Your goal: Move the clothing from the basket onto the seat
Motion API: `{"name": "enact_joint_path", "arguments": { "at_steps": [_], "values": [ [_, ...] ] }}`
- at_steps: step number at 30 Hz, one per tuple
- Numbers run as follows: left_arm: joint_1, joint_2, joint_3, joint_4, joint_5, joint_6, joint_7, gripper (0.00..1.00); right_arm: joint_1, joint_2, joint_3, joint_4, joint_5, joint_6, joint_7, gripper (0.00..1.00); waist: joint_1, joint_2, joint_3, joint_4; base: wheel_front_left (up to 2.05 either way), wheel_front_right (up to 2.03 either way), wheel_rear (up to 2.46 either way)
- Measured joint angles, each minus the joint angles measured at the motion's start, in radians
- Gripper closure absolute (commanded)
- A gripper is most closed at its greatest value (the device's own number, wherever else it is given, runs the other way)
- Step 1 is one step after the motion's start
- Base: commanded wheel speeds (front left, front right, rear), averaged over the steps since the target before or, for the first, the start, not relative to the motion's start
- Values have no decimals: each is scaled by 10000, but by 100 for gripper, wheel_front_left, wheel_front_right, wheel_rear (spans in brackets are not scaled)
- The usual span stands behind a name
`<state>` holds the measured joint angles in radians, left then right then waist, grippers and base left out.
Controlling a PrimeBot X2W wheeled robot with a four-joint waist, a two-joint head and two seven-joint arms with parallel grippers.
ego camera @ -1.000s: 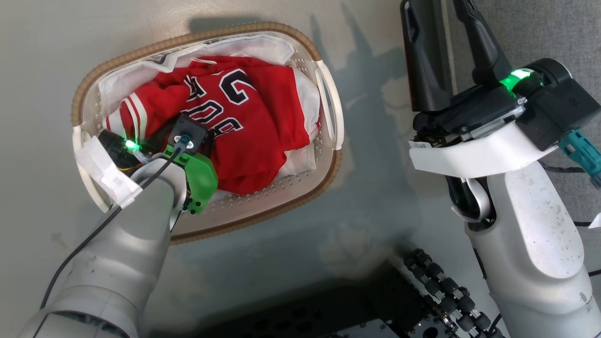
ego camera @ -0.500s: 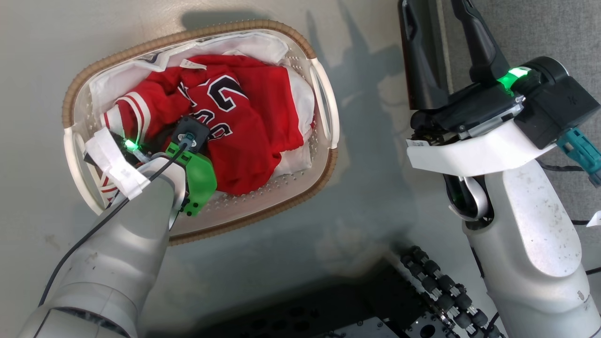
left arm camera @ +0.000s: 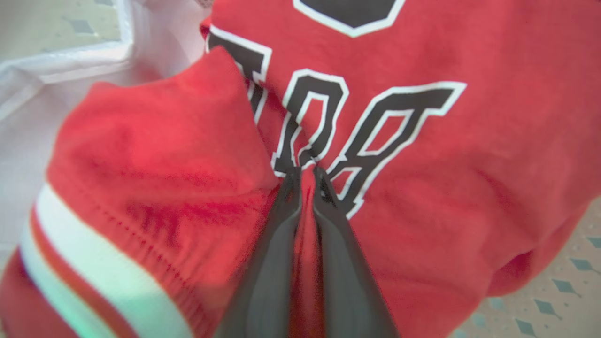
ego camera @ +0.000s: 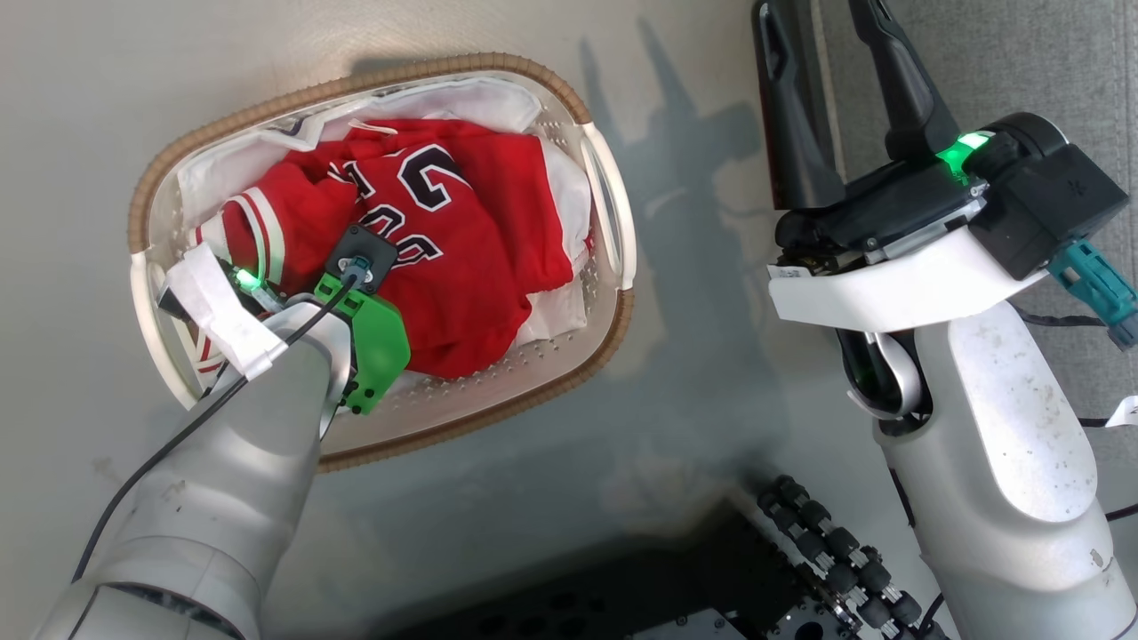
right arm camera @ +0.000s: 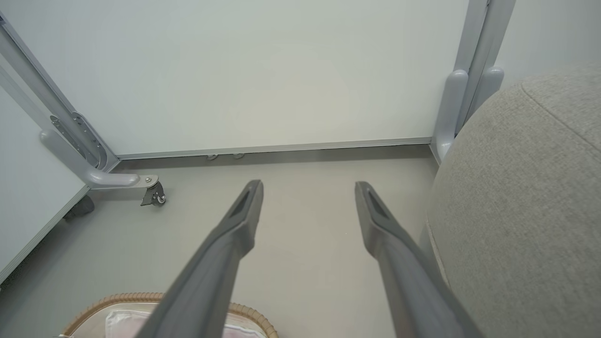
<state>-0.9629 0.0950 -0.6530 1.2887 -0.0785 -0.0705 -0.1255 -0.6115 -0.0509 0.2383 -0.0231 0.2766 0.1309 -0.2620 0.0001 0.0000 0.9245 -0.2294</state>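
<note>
The oval white basket (ego camera: 613,204) with its brown woven rim stands on the floor, its edge also low in the right wrist view (right arm camera: 136,298). Inside lies the red jersey (ego camera: 480,231) with white stripes and dark lettering. I cannot tell a second, plain red garment apart from it. My left gripper (left arm camera: 306,172) is shut on a fold of the jersey (left arm camera: 422,197) beside the lettering; in the head view the left wrist (ego camera: 360,267) covers it. My right gripper (ego camera: 831,71) hangs open over the floor beside the grey seat (ego camera: 1031,53), empty (right arm camera: 308,187), with the seat (right arm camera: 526,211) to its right.
A white cloth sheet (ego camera: 498,93) lines the basket under the jersey. My dark base with rollers (ego camera: 827,551) sits at the bottom of the head view. Pale wall panels and a metal foot with a caster (right arm camera: 152,193) stand beyond the right gripper.
The jersey lies much as it did before, and a striped edge still shows by the basket's left rim. The head view has shifted slightly. The right arm has stayed put.
</note>
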Motion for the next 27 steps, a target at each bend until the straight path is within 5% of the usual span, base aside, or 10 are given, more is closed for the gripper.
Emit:
{"name": "enact_joint_path", "arguments": {
  "at_steps": [19,27],
  "values": [
    [984,-422,-253,-326,-667,-265,-1197,100,593,-42,-94,573,-75,0,0,0,0,0,-1707,297,0,0,0],
    [1841,-435,-305,-1789,-1379,-347,-1360,100,1198,-274,-96,918,-128,0,0,0,0,0,-2762,679,0,0,0]
  ]
}}
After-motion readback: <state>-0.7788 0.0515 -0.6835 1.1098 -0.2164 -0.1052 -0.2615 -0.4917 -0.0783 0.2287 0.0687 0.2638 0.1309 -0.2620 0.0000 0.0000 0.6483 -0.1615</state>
